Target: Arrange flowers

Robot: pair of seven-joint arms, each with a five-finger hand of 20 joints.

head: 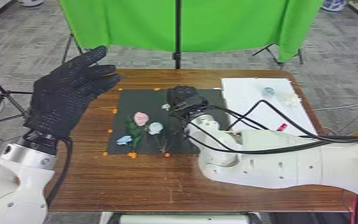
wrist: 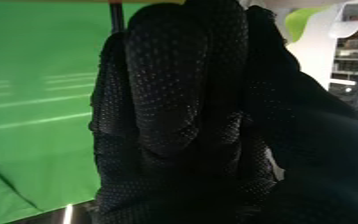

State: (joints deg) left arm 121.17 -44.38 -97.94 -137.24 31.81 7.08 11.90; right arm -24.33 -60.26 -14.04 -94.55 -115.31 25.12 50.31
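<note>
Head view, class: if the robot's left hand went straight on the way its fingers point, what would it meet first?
The left hand points forward and slightly right, so it would probably meet the green cloth first, though its height and distance from the cloth are hard to judge.

gap btwn l arm point(head: 20, 167) & mat point(head: 133, 106), rt arm point(head: 286, 156) over white sheet point(head: 245, 92)

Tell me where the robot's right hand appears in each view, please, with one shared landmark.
Head view: the right hand is above the black mat's far part, near the white sheet.
Right wrist view: the right hand is close to the camera, before the green cloth.
Shared landmark: the green cloth, beyond the table in the head view.
</note>
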